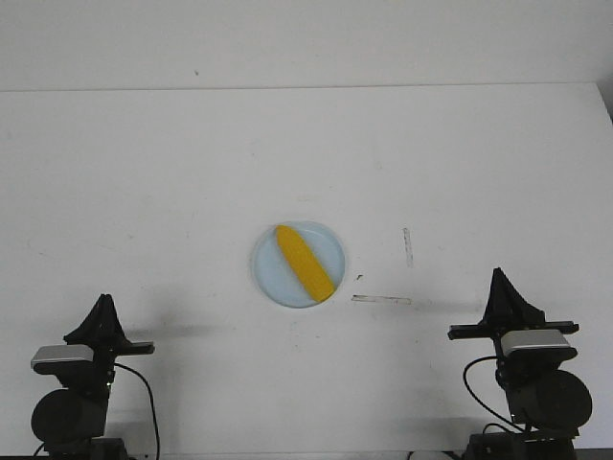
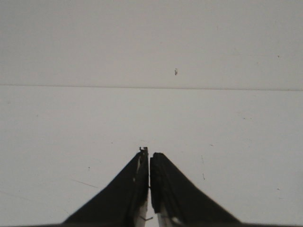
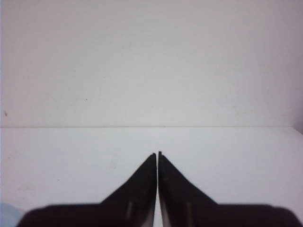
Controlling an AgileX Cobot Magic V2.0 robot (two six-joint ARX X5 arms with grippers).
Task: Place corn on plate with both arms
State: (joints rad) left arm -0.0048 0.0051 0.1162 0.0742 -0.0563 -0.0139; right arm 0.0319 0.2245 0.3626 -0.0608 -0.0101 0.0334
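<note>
The yellow corn (image 1: pixel 305 262) lies diagonally on the pale blue plate (image 1: pixel 270 271) at the middle of the white table. My left gripper (image 1: pixel 102 303) is shut and empty at the near left, well apart from the plate. My right gripper (image 1: pixel 499 276) is shut and empty at the near right, also apart from it. In the left wrist view the gripper (image 2: pixel 149 153) has its jaws together over bare table. In the right wrist view the gripper (image 3: pixel 157 154) has its jaws together too. A sliver of the plate (image 3: pixel 7 212) shows at that view's corner.
Two short tape marks (image 1: pixel 381 299) lie on the table right of the plate. The table's far edge (image 1: pixel 306 88) meets a pale wall. Black cables (image 1: pixel 148 402) hang from both arm bases at the near edge.
</note>
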